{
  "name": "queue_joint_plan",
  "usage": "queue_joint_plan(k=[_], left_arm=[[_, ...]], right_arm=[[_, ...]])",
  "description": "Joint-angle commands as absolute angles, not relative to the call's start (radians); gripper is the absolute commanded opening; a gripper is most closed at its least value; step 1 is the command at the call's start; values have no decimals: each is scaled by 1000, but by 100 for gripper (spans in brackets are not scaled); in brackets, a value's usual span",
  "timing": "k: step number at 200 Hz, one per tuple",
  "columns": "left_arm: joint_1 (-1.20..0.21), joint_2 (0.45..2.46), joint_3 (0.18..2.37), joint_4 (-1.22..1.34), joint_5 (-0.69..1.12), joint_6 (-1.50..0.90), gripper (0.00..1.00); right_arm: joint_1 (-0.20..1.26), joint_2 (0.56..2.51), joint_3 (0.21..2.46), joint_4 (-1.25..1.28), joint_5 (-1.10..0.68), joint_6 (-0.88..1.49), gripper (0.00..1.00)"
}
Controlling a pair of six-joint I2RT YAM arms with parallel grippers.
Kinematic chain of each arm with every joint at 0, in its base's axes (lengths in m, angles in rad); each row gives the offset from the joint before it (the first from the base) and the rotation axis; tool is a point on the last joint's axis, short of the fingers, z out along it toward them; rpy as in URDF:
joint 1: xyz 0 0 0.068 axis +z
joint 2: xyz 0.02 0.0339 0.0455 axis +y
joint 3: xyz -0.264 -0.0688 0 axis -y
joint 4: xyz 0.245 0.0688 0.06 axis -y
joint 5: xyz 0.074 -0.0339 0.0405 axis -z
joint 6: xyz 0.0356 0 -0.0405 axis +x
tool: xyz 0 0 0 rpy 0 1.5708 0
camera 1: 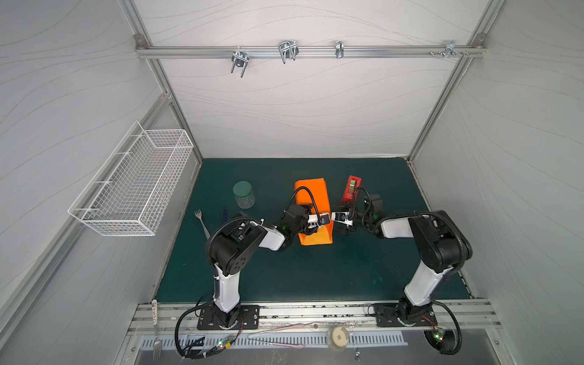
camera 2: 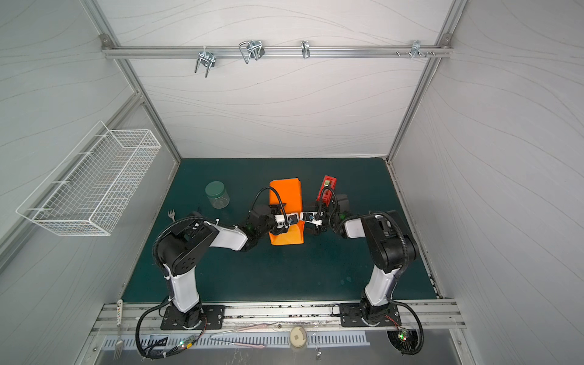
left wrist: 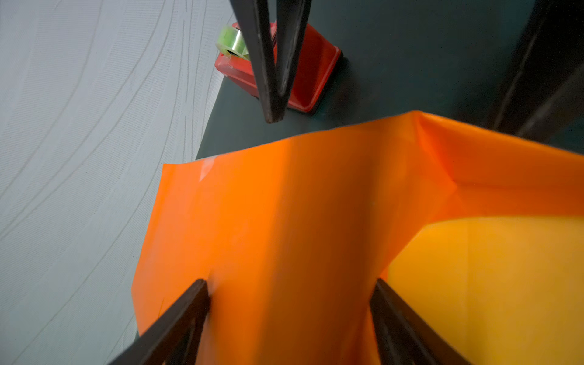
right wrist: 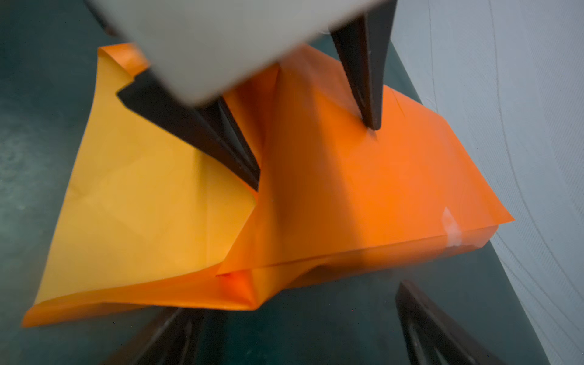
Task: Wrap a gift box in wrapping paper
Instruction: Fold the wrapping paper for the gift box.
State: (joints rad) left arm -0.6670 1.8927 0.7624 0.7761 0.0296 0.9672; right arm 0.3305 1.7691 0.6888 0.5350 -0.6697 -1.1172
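Now, wrapping paper (camera 1: 311, 196): it is folded into a long orange parcel at the middle of the bench (camera 1: 284, 278), well clear of all four edges. Its long axis runs from the near edge toward the far edge.
Gift box: hidden; you can only judge that it sits under the flat top fold.
Near end of parcel: open, with the paler inside of the sheet showing and the flaps not yet folded in.
Far end: a small piece of tape shows at the paper's edge.
Left jaws: wide, holding nothing. They come in across the parcel from the bench's left side. The fingertips (left wrist: 199, 290) appear to rest on the top fold, one on the orange face and the other at the lip of the open end.
Right jaws: wide and empty, low just beside the parcel's right long side. The paper lies straight ahead of them, toward the left edge.
Tape dispenser (camera 1: 351, 188): just beyond your right arm toward the far edge, apart from the paper.
Nearer arm: both reach the open end. Your right jaws look free to fold while the left pins.
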Motion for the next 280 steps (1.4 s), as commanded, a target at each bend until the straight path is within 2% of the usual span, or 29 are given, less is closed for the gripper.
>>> queue_joint_plan(k=[1, 47, 166, 194, 238, 280], left_arm=[[-672, 1921, 752, 821, 31, 984, 81], [-672, 1927, 747, 834, 31, 985, 82], [-672, 1924, 734, 846, 31, 973, 82], [-672, 1922, 735, 835, 29, 970, 83], [-673, 1922, 732, 837, 26, 973, 83], [-673, 1913, 736, 826, 26, 965, 83]], right_arm=[[348, 1796, 689, 585, -688, -1089, 95], [359, 1812, 697, 603, -684, -1061, 98], [359, 1810, 739, 602, -631, -909, 97], [331, 1775, 735, 479, -689, -1061, 97], [302, 1699, 658, 368, -662, -1294, 99], [330, 1748, 606, 529, -582, -1298, 99]])
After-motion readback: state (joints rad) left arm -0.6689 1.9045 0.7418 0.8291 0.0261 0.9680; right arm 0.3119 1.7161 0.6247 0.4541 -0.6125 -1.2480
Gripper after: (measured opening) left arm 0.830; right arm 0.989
